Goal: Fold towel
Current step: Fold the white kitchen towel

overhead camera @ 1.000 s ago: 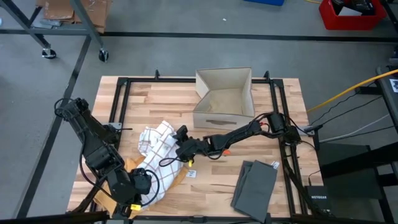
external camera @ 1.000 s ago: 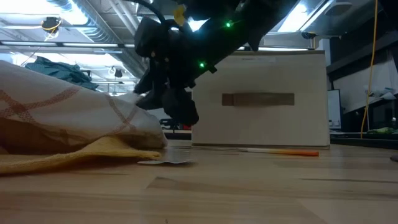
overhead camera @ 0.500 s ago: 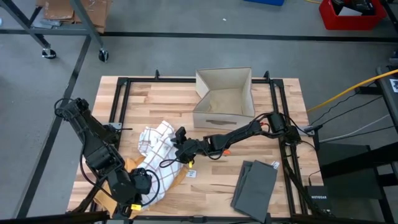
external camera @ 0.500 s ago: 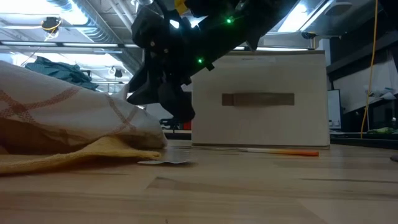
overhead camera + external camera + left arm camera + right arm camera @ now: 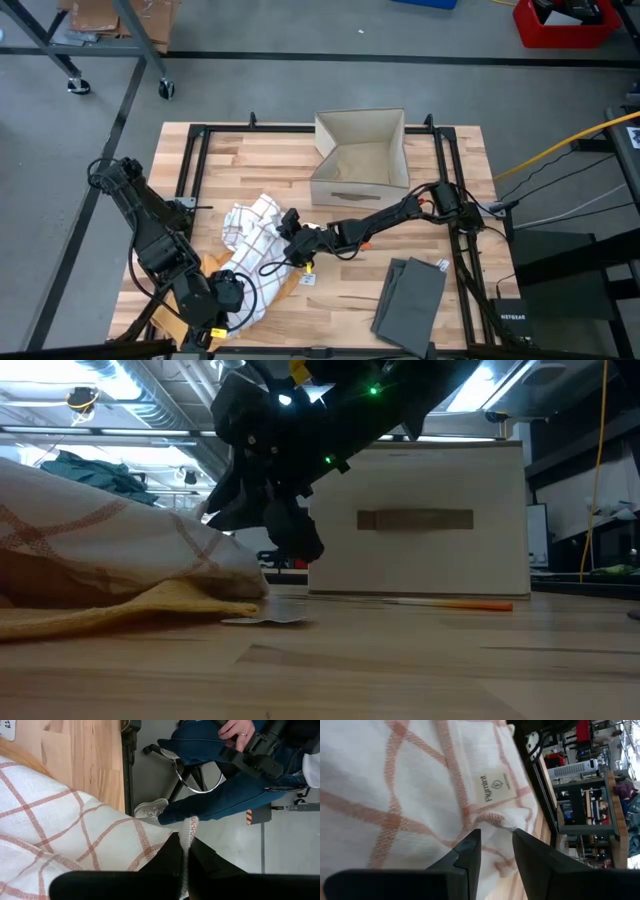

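The towel (image 5: 252,222), white with red checks, lies bunched at the table's near left, partly on a yellow cloth (image 5: 281,280). In the low view the towel (image 5: 110,540) humps over that yellow cloth (image 5: 150,605). My left gripper (image 5: 228,298) is shut on the towel's near end. My right gripper (image 5: 287,228) reaches in from the right at the towel's right edge. Its open fingers (image 5: 470,847) stand on either side of a hemmed corner (image 5: 503,822) below the label (image 5: 492,787). My left gripper pinches the towel's hemmed edge (image 5: 189,832) between its two shut fingers (image 5: 170,862); a narrow strip of hem sticks out past the fingertips. The cloth spreads away from the hold across the table. Whether my right gripper touches the corner between its fingers I cannot tell.
An open cardboard box (image 5: 360,155) stands at the far middle, right behind my right arm. A folded grey cloth (image 5: 410,295) lies near right, and an orange pen (image 5: 450,604) in front of the box. A seated person (image 5: 235,785) shows beyond the table's edge.
My right gripper has rolled a little at the towel's right edge and stayed about where it was. The towel and my left gripper have not moved.
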### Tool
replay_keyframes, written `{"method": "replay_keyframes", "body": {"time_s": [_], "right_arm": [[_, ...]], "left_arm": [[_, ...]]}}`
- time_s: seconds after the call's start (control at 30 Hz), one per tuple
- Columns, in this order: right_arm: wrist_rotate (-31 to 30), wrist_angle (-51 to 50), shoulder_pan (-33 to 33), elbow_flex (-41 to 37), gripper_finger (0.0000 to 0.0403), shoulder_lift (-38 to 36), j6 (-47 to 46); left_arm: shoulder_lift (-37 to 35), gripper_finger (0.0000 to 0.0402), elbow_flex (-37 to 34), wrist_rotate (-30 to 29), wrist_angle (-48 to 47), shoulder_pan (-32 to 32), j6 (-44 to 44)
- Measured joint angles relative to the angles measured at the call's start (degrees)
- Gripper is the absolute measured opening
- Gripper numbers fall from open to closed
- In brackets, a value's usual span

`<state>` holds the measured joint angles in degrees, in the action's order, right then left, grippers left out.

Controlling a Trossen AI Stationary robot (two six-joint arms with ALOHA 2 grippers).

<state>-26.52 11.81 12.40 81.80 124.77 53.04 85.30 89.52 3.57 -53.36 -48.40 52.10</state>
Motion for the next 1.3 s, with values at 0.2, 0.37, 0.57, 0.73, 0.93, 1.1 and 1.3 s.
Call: {"method": "replay_keyframes", "body": {"time_s": [0.2,0.37,0.57,0.73,0.93,1.1,1.3], "right_arm": [[-1.5,0.3,-0.1,0.0,0.0115,0.0,0.0],[-4.1,0.5,-0.1,0.0,0.0115,0.0,0.0],[-4.3,0.6,0.0,0.0,0.0115,0.0,1.4],[0.0,0.5,0.0,0.0,0.0115,0.0,5.4],[-2.9,0.7,0.0,0.0,0.0115,0.0,10.9],[-6.5,3.3,0.0,0.0,0.0115,-0.1,14.3],[-2.3,3.7,0.0,0.0,0.0115,-0.1,15.0]], "left_arm": [[0.0,0.0,0.0,0.0,0.0,0.0,0.0],[0.0,0.0,0.0,0.0,0.0,0.0,0.0],[0.0,0.0,0.0,0.0,0.0,0.0,0.3],[0.0,0.0,0.0,0.0,0.0,0.0,0.4],[0.0,0.0,0.0,0.0,0.0,0.0,0.4],[0.0,0.0,0.0,0.0,0.0,0.0,0.1],[0.0,0.0,0.0,0.0,0.0,0.0,0.2]]}}
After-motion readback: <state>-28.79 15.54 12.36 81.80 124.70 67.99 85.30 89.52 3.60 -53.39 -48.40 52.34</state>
